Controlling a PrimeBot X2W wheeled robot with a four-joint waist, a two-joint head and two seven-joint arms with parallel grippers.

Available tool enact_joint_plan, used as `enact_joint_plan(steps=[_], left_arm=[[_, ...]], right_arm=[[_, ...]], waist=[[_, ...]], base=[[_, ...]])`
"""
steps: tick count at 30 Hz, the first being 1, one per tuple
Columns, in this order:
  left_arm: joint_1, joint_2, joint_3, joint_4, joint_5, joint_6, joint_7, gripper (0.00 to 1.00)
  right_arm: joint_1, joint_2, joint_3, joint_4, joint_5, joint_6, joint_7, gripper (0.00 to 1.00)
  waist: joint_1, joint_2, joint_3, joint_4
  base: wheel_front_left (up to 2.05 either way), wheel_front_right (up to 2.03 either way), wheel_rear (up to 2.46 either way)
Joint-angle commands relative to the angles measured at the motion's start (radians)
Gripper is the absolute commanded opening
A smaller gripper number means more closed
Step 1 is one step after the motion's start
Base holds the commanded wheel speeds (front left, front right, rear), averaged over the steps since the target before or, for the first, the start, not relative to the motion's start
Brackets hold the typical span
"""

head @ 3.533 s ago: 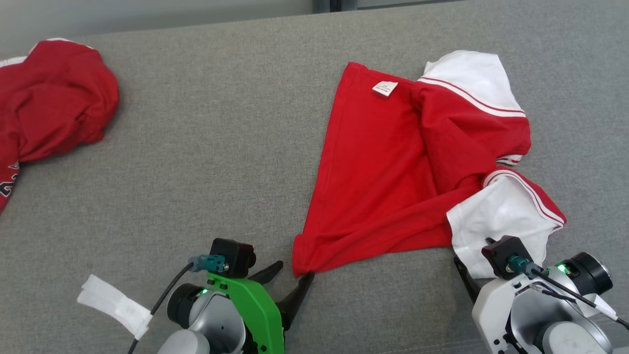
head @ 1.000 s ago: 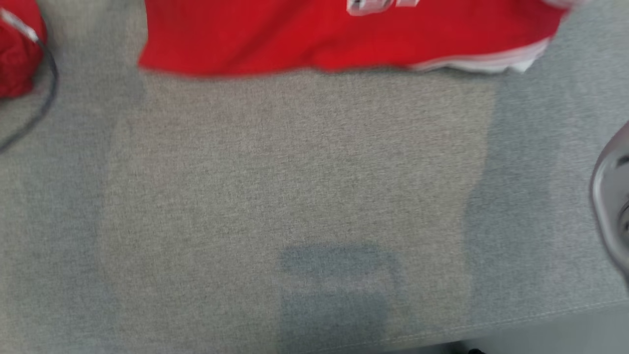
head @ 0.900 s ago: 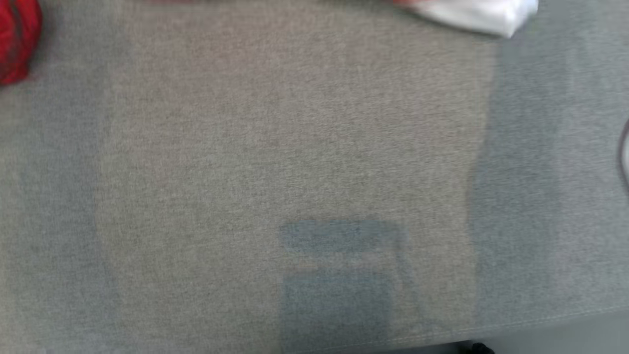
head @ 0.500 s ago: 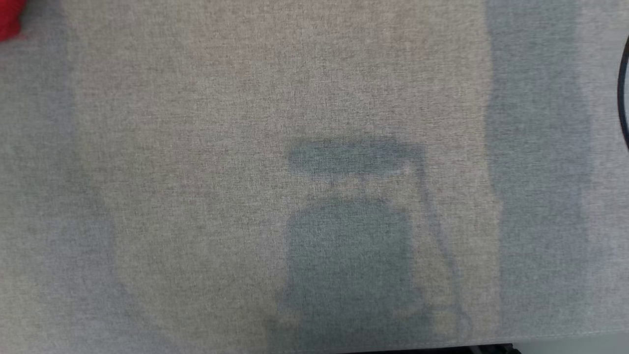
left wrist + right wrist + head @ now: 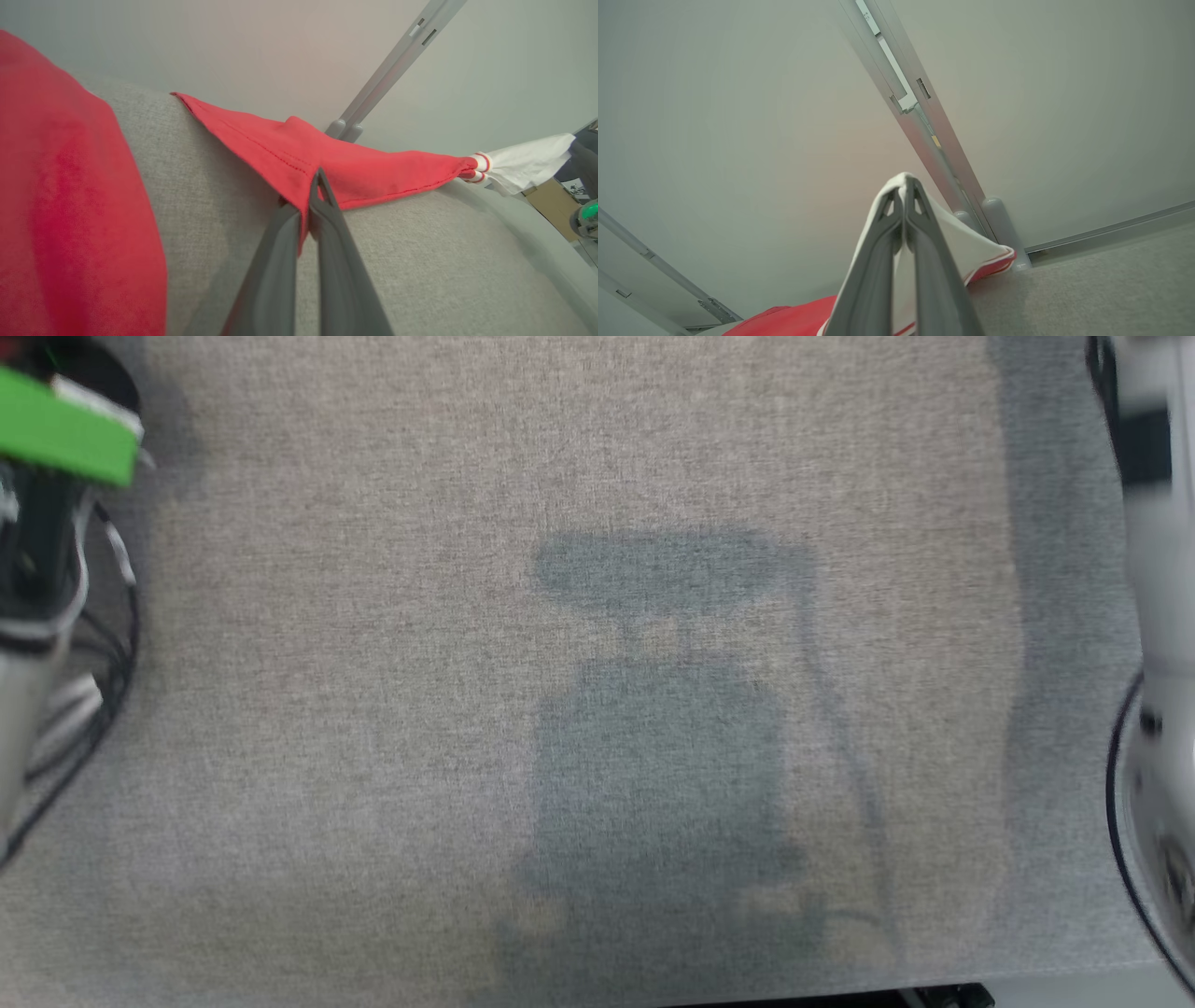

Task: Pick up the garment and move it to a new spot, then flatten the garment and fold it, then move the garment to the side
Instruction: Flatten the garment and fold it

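**Left gripper** (image 5: 316, 177): jaws together, clamped on the garment (image 5: 373, 165) at a red hem corner (image 5: 292, 182). The stitched edge runs right into the pinch.

**Right gripper** (image 5: 904, 183): jaws together, clamped on the white sleeve (image 5: 971, 242). The cloth is drawn up over both fingertips.

**Garment:** stretched between the two grips, from the left pinch across to the sleeve (image 5: 528, 163) at the right. It sits low over the far part of the bench (image 5: 420, 261); whether it touches cannot be confirmed. The head view looks down on bare bench (image 5: 373, 728), with the left arm (image 5: 65, 429) and right arm (image 5: 1153, 569) at its edges.

**Other item:** a second red cloth (image 5: 60, 210) lies to the left, apart from the held garment.

**Handling assessment:**
- The garment is judged light, soft and limp.
- It should sag and bunch wherever unsupported, and give a little under tension.
- It is not fragile.
- The grey weave is likely to drag on it rather than let it slide.

**Recommended holds:** stitched hems, seams and corners, where the cloth is doubled. The sleeve hold is on thin cloth and is the likelier of the two to slip. For flattening, the holds should be kept well apart and level.
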Motion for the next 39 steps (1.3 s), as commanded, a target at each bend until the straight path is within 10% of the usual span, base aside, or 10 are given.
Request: enact_joint_plan(steps=[1,12,22,39], left_arm=[[0.069,0.017,-0.018,-0.044,-0.044,-0.002,-0.009,0.00],[0.559,0.136,-0.131,-0.288,-0.095,-0.002,-0.074,0.00],[0.942,0.140,-0.016,-0.468,-0.059,0.071,-0.086,0.00],[1.162,0.125,-0.073,-0.634,-0.025,0.184,-0.039,0.00]], right_arm=[[0.102,-0.028,-0.011,-0.077,0.034,0.000,0.021,0.00],[0.944,-0.085,-0.191,-0.683,0.125,0.000,0.268,0.00],[1.485,-0.048,-0.344,-0.914,0.223,0.000,0.403,0.00],[1.667,-0.071,-0.385,-0.912,0.265,0.000,0.503,0.00]], waist=[[-0.0001,0.0000,-0.074,-0.032],[-0.0001,0.0000,-0.330,-0.085],[-0.0001,0.0000,-0.477,-0.123],[-0.0001,0.0000,-0.529,-0.116]], base=[[0.00,0.00,0.00],[0.00,0.00,0.00],[0.00,0.00,0.00],[0.00,0.00,0.00]])
